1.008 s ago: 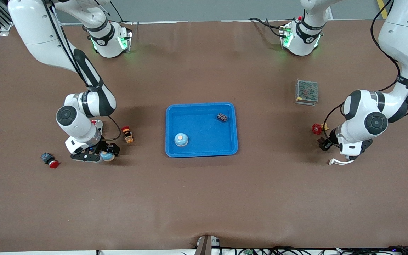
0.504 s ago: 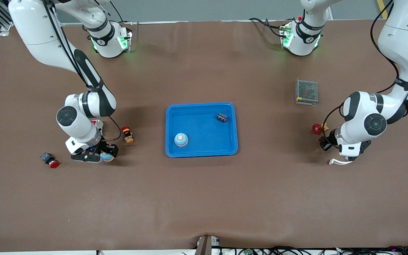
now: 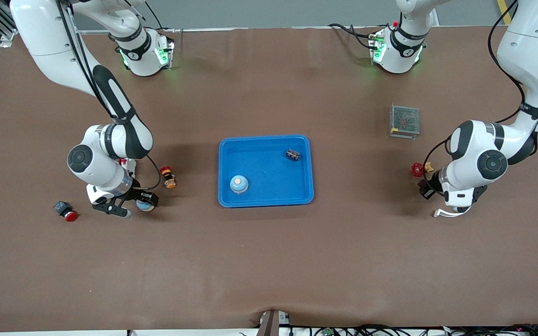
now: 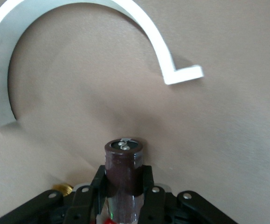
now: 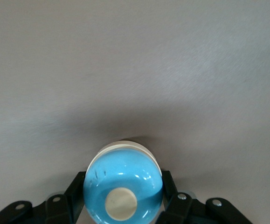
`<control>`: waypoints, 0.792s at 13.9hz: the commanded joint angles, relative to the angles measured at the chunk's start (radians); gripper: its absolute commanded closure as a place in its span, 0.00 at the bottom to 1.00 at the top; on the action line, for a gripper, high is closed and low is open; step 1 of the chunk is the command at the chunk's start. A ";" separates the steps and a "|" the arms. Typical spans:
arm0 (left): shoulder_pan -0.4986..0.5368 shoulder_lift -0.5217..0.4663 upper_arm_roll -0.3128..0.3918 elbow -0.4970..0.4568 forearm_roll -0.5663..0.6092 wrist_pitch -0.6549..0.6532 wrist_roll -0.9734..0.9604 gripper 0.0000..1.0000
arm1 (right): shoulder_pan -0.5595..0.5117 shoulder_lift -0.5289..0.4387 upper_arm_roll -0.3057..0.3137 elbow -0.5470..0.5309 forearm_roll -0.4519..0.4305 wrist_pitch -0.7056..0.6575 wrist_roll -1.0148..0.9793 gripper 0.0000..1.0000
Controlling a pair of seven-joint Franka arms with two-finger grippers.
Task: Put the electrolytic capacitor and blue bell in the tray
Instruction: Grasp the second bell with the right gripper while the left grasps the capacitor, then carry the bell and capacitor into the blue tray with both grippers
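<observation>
Brown matte table (image 3: 269, 261) | left gripper (image 4: 124, 193) clamps cylindrical capacitor (image 4: 122, 163) | right gripper (image 5: 123, 198) clamps glossy domed bell (image 5: 123, 189)

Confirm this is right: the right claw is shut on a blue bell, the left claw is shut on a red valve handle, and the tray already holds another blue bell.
Wrong on one count. The left claw is shut on a brown electrolytic capacitor, as the left wrist view shows; the red valve handle lies on the table beside it. The rest stands: right claw on a blue bell, another bell in the tray.
</observation>
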 commanded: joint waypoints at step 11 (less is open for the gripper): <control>-0.009 -0.019 -0.185 0.097 0.009 -0.180 -0.349 1.00 | 0.273 -0.228 -0.002 -0.068 0.017 -0.141 0.729 1.00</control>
